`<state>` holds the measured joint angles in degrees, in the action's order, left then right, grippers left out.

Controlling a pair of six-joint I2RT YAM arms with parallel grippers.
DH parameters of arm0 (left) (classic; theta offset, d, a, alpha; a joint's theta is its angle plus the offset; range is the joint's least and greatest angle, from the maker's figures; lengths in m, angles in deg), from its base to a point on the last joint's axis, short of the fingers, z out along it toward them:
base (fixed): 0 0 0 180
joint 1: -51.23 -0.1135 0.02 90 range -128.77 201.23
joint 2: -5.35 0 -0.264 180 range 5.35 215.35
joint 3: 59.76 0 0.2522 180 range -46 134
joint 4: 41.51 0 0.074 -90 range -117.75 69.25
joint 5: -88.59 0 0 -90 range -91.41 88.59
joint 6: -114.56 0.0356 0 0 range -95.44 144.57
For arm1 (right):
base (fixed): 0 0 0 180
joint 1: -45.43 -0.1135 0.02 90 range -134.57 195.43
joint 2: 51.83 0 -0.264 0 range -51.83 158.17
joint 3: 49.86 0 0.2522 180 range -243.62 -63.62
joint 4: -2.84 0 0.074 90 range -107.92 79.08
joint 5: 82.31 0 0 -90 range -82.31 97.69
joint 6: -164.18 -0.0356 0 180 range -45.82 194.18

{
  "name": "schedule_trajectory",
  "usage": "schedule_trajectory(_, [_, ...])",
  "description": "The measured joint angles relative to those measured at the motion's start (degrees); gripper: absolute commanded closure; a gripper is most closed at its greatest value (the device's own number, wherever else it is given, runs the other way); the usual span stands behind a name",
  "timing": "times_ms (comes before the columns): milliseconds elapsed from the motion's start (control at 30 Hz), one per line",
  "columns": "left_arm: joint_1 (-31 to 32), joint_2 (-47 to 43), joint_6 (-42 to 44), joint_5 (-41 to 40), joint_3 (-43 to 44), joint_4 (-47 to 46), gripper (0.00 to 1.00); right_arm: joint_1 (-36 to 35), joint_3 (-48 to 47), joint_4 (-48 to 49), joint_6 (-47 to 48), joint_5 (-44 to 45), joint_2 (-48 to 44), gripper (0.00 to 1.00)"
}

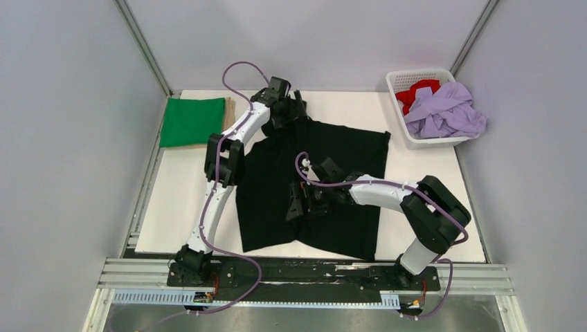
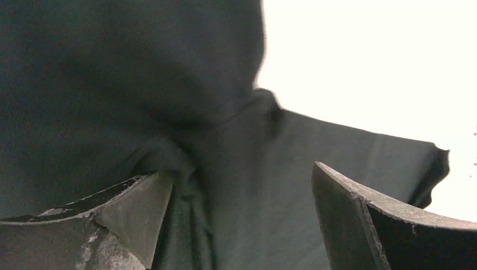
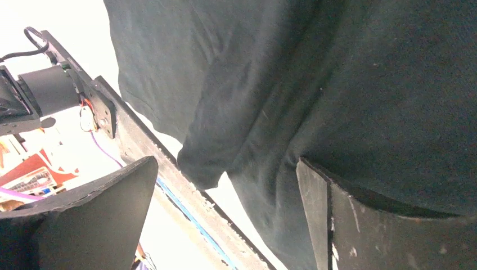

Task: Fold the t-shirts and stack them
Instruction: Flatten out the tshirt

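A large black t-shirt (image 1: 325,183) lies spread across the middle of the table. My left gripper (image 1: 294,107) is at its far left corner, jaws wide open, with black cloth (image 2: 247,208) bunched below and against the left finger (image 2: 135,214). My right gripper (image 1: 299,204) is low over the shirt's middle, jaws open and empty in the right wrist view (image 3: 225,163); black cloth (image 3: 349,84) hangs by its right finger (image 3: 315,214). A folded green t-shirt (image 1: 192,121) lies on a tan one (image 1: 230,111) at the far left. Red (image 1: 417,92) and lilac (image 1: 446,111) t-shirts sit in the basket.
The white lattice basket (image 1: 400,81) stands at the far right corner, with lilac cloth spilling over its right rim. Grey walls close in the table on both sides. The arms' mounting rail (image 1: 304,273) runs along the near edge.
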<state>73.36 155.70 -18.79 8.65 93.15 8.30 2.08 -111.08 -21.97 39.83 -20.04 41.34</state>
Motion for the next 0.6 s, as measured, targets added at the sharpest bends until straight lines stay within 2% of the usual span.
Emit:
schedule_trajectory(100, [0.33, -3.50, 2.89, -2.27, -5.97, -0.57, 0.00, -0.02, -3.43, -3.65, 1.97, 0.28, 1.27, 0.00])
schedule_trajectory(233, [0.31, -16.90, 6.27, -7.61, -25.75, -0.72, 0.00, 4.24, -6.08, -8.04, 4.57, 2.45, -0.07, 0.00])
schedule_trajectory(333, [0.31, -26.05, 7.37, -9.46, -36.28, -0.92, 0.00, 10.23, -6.58, -10.19, 5.22, 4.15, -2.45, 0.00])
schedule_trajectory(467, [0.66, -34.97, 7.85, -9.18, -45.51, -3.96, 0.00, 19.02, -6.58, -11.32, 4.87, 5.92, -3.63, 0.00])
schedule_trajectory(600, [1.57, -36.59, 7.50, -6.32, -51.10, -8.92, 0.00, 25.75, -6.54, -12.33, 4.39, 8.87, -2.60, 0.00])
